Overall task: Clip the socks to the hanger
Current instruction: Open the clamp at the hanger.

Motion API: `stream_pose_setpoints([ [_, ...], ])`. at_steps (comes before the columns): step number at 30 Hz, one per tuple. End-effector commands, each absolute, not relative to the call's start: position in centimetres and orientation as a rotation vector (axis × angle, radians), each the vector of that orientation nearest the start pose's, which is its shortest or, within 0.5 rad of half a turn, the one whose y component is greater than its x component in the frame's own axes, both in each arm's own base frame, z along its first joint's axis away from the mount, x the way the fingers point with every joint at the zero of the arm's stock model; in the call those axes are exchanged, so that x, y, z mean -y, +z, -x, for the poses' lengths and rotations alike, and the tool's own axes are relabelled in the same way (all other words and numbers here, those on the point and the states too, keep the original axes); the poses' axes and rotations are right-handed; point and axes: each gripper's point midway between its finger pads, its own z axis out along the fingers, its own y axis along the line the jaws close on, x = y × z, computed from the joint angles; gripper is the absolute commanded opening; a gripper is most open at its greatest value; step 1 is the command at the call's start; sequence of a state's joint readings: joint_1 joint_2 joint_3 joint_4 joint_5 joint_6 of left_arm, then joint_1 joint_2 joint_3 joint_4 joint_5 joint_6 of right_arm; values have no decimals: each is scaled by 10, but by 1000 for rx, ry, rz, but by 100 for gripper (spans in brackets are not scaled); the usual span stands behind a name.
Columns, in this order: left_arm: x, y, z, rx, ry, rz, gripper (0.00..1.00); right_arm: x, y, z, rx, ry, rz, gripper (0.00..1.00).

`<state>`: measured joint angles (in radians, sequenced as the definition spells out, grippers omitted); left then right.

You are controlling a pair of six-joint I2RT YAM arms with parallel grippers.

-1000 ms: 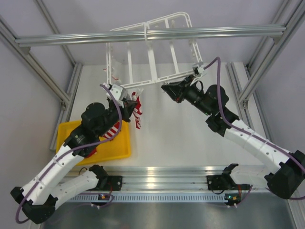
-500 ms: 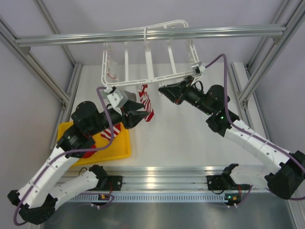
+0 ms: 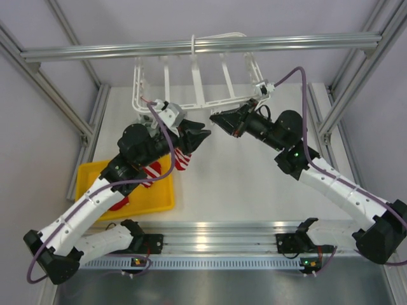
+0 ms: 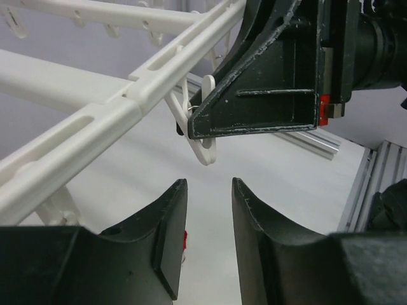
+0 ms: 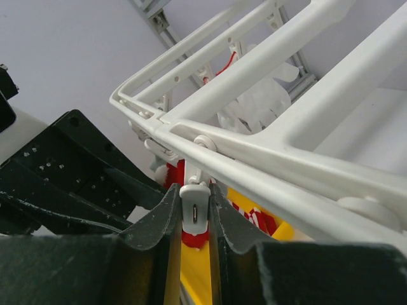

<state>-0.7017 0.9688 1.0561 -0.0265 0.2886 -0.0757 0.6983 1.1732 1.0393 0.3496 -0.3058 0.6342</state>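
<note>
1. A white bench [image 3: 254,171] with grey walls and an aluminium rail [image 3: 286,43] overhead. The hanger [image 5: 331,67] at upper centre of the overhead frame looks shorter than a second ago, so it has tipped, and its near bar has risen slightly.
2. The left claw [image 4: 208,185] gripped the striped sock [image 3: 181,159] a second ago. It now holds nothing, its jaws a little apart, and it has swung up toward frame centre, just below the near bar.
3. The striped sock shows just under that claw, left of centre. Its upper end is hidden, but it hangs from the hanger.
4. The right claw [image 5: 194,194] has barely moved. It is closed tight on a clip [image 5: 194,206] under the near bar, with a finger on each side, and the clip's lower end looks bare in the left wrist view.
5. Judged from this, the sock is out of the claw but not in the pinched clip, as it already hangs from the hanger by another clip and needs no fresh grasp.
6. The count is two arms, two claws, one hanger and one yellow tray [image 3: 159,200] at lower left. There is one striped sock outside the tray and a second sock [image 3: 152,170] on it. A red bundle [image 3: 117,204], half hidden by the arm, may be a third. The hanger carries several clips, too small to count from above.
</note>
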Motion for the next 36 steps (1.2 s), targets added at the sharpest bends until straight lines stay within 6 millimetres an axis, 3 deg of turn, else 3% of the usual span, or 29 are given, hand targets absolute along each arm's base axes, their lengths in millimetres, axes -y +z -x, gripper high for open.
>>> stream_pose_setpoints([
  [1, 267, 416, -247, -1293, -800, -611, 38, -318, 427, -262, -1431, 1292, 306, 0],
  [10, 280, 404, -253, -1303, -733, -639, 39, -327, 420, -263, -1462, 1222, 270, 0],
  [20, 281, 406, -269, -1321, -709, -557, 36, -331, 418, -258, -1475, 1246, 279, 0],
  [27, 281, 399, -276, -1356, -708, -516, 18, -333, 417, -254, -1487, 1281, 279, 0],
  [30, 281, 395, -276, -1372, -717, -509, 0, -335, 418, -250, -1483, 1307, 288, 0],
  [32, 282, 393, -274, -1384, -742, -496, 0, -336, 419, -247, -1476, 1323, 299, 10],
  [33, 282, 392, -273, -1390, -753, -494, 0, -334, 421, -246, -1465, 1322, 300, 26],
  [35, 284, 391, -265, -1391, -798, -499, 0, -330, 424, -246, -1449, 1313, 301, 47],
  [36, 284, 392, -262, -1393, -813, -500, 0, -325, 426, -250, -1439, 1302, 294, 52],
])
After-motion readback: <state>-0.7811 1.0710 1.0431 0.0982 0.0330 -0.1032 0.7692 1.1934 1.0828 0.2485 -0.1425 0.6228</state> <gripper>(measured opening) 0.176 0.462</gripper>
